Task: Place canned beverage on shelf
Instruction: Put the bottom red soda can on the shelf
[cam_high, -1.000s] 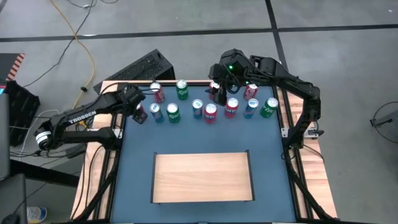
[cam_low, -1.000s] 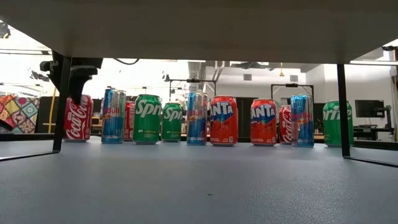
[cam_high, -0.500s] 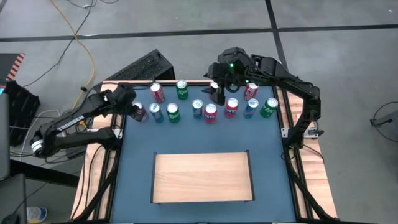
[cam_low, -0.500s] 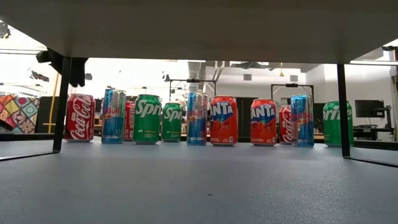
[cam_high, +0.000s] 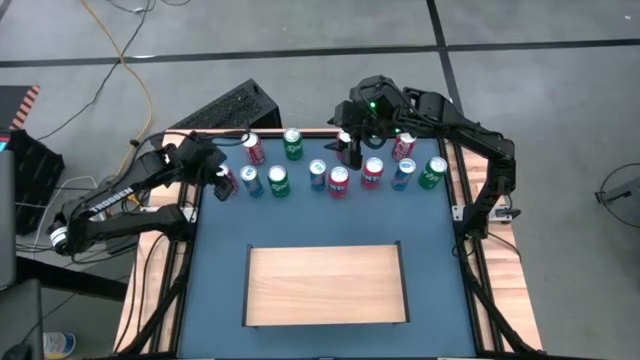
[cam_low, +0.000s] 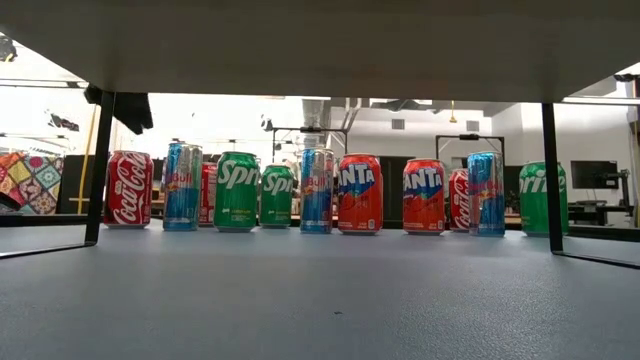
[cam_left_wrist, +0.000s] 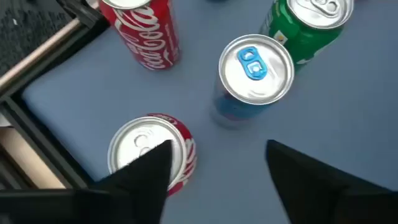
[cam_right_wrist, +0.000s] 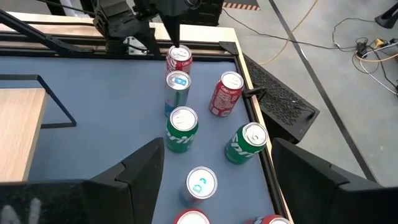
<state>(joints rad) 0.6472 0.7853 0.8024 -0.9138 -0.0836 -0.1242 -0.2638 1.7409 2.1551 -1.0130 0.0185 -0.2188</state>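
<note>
Now the left tool (cam_left_wrist: 214, 171) hovers open over the red cola can (cam_left_wrist: 152, 155) at the row's left end in the high view; it should centre, then drop straight. The right tool (cam_right_wrist: 214, 168) waits, open, upper centre. The shelf (cam_high: 326, 285) lies bare, lower centre.

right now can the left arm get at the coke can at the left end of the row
Probably yes. The left gripper hangs open just above that red Coca-Cola can, one finger over its rim. The neighbouring blue can stands apart, so a small shift and a drop down look unobstructed.
</note>
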